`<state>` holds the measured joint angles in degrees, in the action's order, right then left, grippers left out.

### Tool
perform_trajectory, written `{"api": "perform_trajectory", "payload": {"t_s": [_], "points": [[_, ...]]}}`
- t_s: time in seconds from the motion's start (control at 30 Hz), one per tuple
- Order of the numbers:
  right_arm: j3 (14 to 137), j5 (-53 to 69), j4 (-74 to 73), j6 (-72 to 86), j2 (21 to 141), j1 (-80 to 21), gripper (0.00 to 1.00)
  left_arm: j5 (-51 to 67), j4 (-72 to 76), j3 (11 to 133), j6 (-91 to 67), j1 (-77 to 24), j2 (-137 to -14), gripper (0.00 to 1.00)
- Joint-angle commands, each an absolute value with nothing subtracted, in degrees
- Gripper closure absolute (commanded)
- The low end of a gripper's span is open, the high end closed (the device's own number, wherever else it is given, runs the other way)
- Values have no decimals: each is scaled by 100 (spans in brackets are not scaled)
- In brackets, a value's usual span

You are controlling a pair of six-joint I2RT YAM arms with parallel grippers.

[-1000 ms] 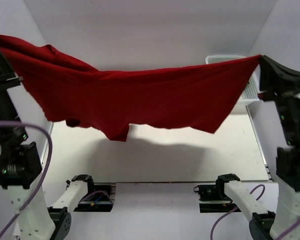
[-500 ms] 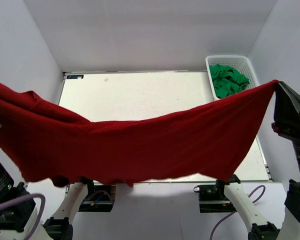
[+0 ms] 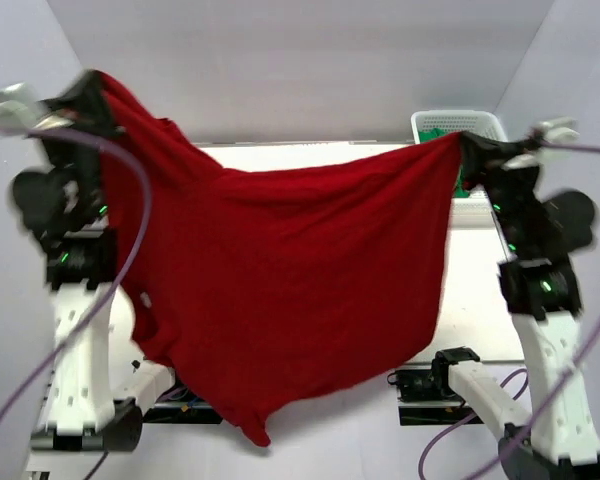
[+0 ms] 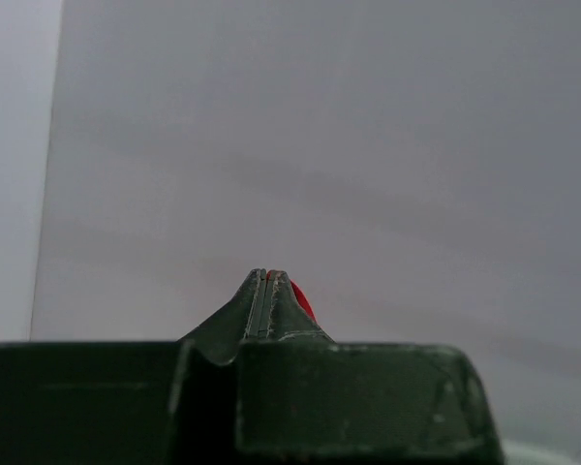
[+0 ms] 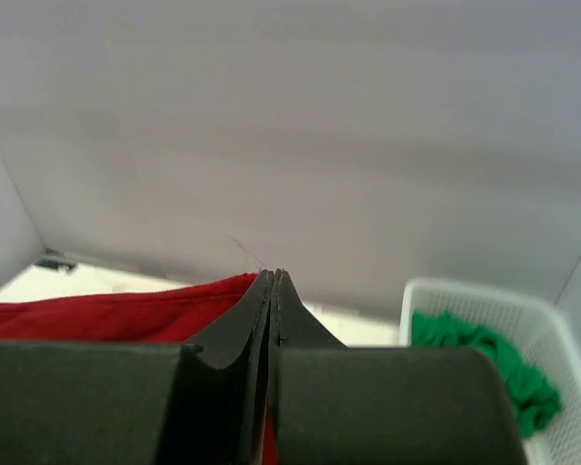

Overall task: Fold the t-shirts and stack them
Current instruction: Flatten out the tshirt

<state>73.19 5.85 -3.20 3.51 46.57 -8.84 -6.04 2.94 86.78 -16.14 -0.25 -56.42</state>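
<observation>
Red shirt (image 3: pixel 280 290), held higher a moment ago, now hangs full-length, clamped in your left fingers (image 4: pixel 255 312) and right fingers (image 5: pixel 261 315), ready to spread.

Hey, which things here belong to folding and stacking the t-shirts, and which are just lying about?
Part of the job:
- red t-shirt, stretched between the left gripper and right gripper, both shut on it
- green t-shirts, heaped in the white lattice basket

Just lying about:
- the white lattice basket itself
- table
</observation>
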Motion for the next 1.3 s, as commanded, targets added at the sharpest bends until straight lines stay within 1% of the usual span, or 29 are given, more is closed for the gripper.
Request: {"api": "perform_trajectory", "payload": {"t_s": [0.0,0.13,0.27,0.33,0.37,0.47,0.6,0.83,0.93,1.0,1.03,1.07,1.1,1.13,1.17,1.23,1.27], "points": [[6876,220,377,562,4904,-870,100,-765,755,8149,-1740,-44,-5782,100],[6425,114,747,685,5377,-861,100,-712,1159,7289,-2065,-44,-5915,100],[6197,80,940,809,5914,-853,100,-712,1222,6935,-2241,-44,-6397,100],[6161,26,1028,835,6292,-879,100,-764,1528,6795,-2294,-44,-6723,100],[6231,-182,1063,835,6415,-853,100,-765,1590,6733,-2294,-44,-6837,100],[6450,-237,1055,791,7099,-861,100,-765,1591,6890,-2294,-44,-7416,100],[6784,-220,1230,738,7925,-844,100,-765,1950,7188,-2232,-44,-8155,100],[7900,-290,1748,660,9623,-782,100,-949,2329,7970,-2232,8,-9649,100],[8796,-290,1749,598,10475,-765,100,-1063,2329,8681,-2232,9,-10369,100],[9620,-290,1645,545,11185,-765,100,-1063,2381,8955,-2232,9,-10921,100],[9833,-316,1591,519,11371,-756,100,-1116,2382,9095,-2232,9,-11116,100],[10531,-343,1356,519,11773,-747,100,-1116,2382,9375,-2232,9,-11292,100],[10756,-369,1267,519,11951,-747,100,-1273,2382,9500,-2232,-43,-11468,100],[10967,-413,1179,510,12440,-730,100,-1327,2382,9797,-2232,-44,-11652,100],[11430,-439,1108,501,12593,-729,100,-1388,2330,9956,-2232,-44,-12020,100],[11636,-606,1090,510,13031,-729,100,-1441,2199,10412,-2232,-44,-12382,100],[11750,-641,1212,518,13130,-747,100,-1441,2197,10546,-2232,-44,-12558,95]]}}
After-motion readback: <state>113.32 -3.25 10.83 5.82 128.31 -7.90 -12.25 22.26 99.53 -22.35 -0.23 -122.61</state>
